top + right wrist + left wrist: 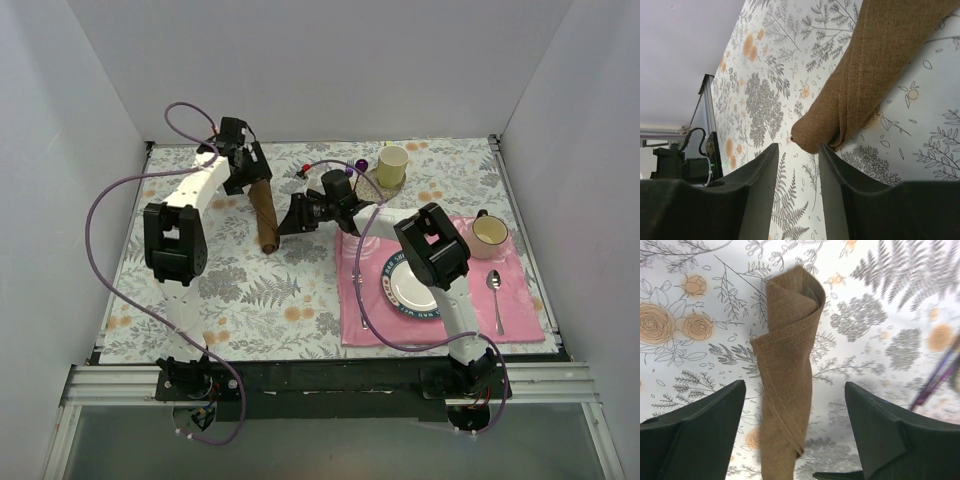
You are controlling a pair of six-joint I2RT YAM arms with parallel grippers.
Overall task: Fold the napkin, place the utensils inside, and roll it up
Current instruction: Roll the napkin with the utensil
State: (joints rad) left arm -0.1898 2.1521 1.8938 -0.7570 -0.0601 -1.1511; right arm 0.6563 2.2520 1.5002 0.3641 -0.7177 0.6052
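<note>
Left gripper (795, 384) gapes wide astride the rolled napkin (790, 340), holding nothing; right gripper (798, 146) half-open, seemingly empty, at its end. Soft, light cloth, likely to unroll: pinch mid-roll

napkin (265, 212): on table (250, 290), left of placemat (520, 300) | plate (405, 290), mug (488, 235): on placemat | cup (392, 165): behind placemat

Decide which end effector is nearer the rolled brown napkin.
Left. The left end effector straddles the napkin, open fingers either side; the right end effector sits just off its near end.
</note>
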